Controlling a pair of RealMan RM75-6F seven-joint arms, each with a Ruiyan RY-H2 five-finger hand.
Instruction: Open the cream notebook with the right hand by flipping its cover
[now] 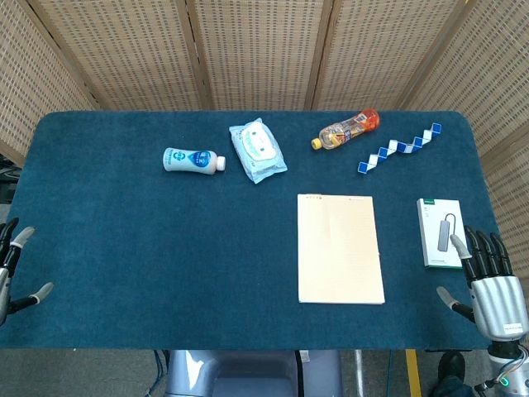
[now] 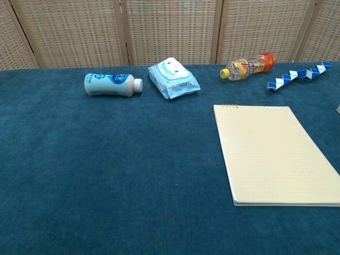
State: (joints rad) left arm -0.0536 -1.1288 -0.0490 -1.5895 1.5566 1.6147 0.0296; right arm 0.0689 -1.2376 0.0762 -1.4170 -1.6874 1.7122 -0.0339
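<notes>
The cream notebook (image 1: 340,248) lies flat and closed on the blue table, right of centre; the chest view shows the cream notebook (image 2: 275,151) with its binding at the far edge. My right hand (image 1: 490,285) hovers at the table's near right corner, fingers spread, holding nothing, well to the right of the notebook. At the near left edge sits my left hand (image 1: 15,269), fingers apart and empty. Neither hand appears in the chest view.
A white box with a cable picture (image 1: 440,232) lies between the notebook and my right hand. Along the far side lie a white bottle (image 1: 193,160), a wipes pack (image 1: 257,150), an orange drink bottle (image 1: 349,130) and a blue-white folding toy (image 1: 399,147).
</notes>
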